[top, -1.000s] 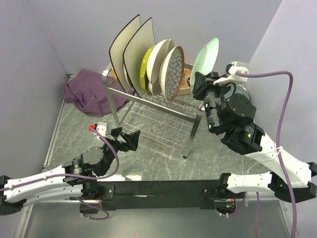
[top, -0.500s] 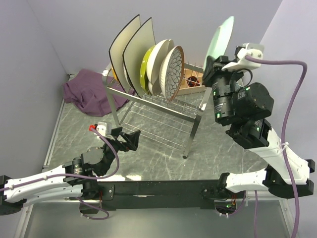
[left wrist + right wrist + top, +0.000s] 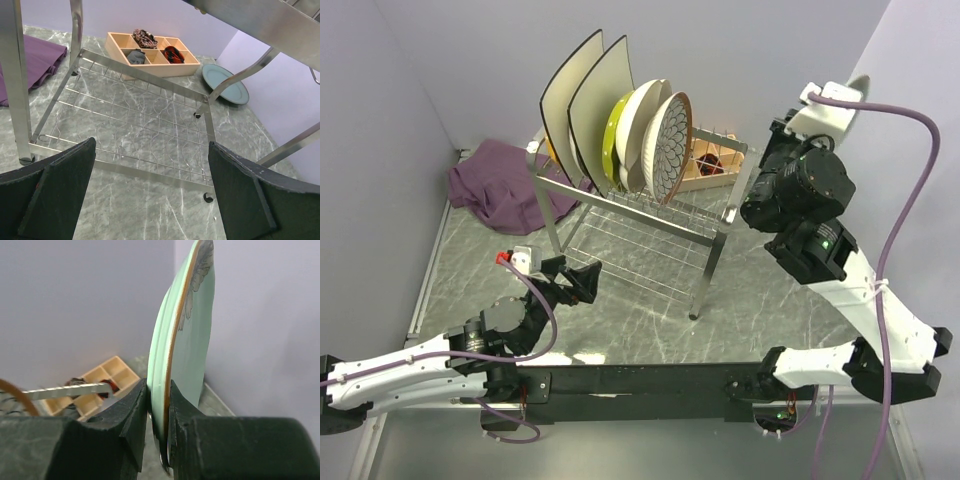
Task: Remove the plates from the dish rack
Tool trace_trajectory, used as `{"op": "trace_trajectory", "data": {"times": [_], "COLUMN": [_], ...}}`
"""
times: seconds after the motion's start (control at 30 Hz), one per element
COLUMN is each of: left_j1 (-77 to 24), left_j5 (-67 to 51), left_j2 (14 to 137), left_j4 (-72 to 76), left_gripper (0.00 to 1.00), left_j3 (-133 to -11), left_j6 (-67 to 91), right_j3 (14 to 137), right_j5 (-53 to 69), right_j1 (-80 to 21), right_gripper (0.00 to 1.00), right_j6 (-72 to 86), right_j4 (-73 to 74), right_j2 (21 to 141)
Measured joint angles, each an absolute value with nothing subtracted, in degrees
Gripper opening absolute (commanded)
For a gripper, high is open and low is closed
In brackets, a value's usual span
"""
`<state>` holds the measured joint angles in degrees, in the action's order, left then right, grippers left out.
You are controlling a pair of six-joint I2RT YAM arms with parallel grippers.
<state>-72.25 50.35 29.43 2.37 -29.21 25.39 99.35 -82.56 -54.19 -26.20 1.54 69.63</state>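
Unload partway: 1 plate down, 1 in the air, 5 left in the rack.

Right jaws are clamped on the rim of the mint plate (image 3: 187,330). It's held upright, clear of the rack (image 3: 640,205), off to its right near the wall. Teal-grey plate (image 3: 225,84) lies flat on the worktop (image 3: 150,212) beside the wooden box (image 3: 150,47), so I count that one as done. In the rack, all on edge: 2 square cream plates (image 3: 570,85) at the left end, then yellow-green plate (image 3: 611,138), round cream plate (image 3: 645,120), patterned brown-rimmed plate (image 3: 672,145). Total 7 plates, 1 rack, 1 box, 1 purple cloth (image 3: 495,185). Left jaws are wide apart, empty, low in front of the rack. My read: mint goes down next, then the five.
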Motion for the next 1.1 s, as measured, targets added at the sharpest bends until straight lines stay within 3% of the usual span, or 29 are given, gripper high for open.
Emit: {"op": "trace_trajectory", "data": {"times": [0.2,0.33,0.47,0.73,1.1], "left_j1": [-72.2,-72.2,-72.2,-72.2,-72.2], "left_j5": [50.2,49.7,49.6,49.3,48.9], "left_j2": [29.5,29.4,29.4,29.5,28.6], "left_j4": [2.3,2.5,2.5,2.6,2.4], "left_gripper": [0.99,1.00,1.00,0.99,1.00], "left_j3": [-29.2,-29.0,-28.3,-28.3,-28.3], "left_j6": [25.4,25.4,25.4,25.6,25.8], "right_j3": [94.7,98.7,92.9,73.0,56.9], "right_j5": [-83.7,-73.1,-65.1,-51.1,-41.3], "right_j1": [-49.0,-38.9,-32.5,-22.2,-8.5], "right_gripper": [0.00,0.00,0.00,0.00,0.00], "right_j6": [-13.1,6.2,18.5,30.9,32.9], "right_j4": [15.6,37.2,47.7,54.7,48.6], "right_j2": [65.6,67.6,67.7,66.5,63.6]}}
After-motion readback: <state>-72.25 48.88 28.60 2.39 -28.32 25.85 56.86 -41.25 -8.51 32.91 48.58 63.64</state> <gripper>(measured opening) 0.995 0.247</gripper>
